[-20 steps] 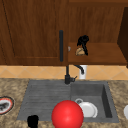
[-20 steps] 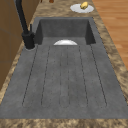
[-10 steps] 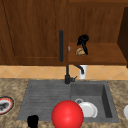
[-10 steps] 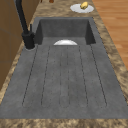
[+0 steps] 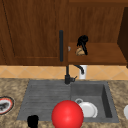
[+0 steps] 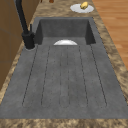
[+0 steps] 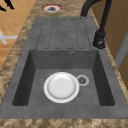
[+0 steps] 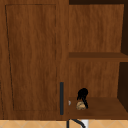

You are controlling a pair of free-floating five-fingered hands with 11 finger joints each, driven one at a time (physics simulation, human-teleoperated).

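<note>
One small tan lump (image 5: pixel 80 51) sits on the shelf (image 5: pixel 105 56), right hand (image 5: pixel 82 42) curled over it, apparently pinching; probably light, best gripped around its sides.

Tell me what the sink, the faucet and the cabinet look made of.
Sink: matte dark grey, stone-like or composite, no shine. Faucet: black, probably coated metal, faint highlights. Cabinet: brown wood with visible grain. The right hand touches a tan object on its shelf.
</note>
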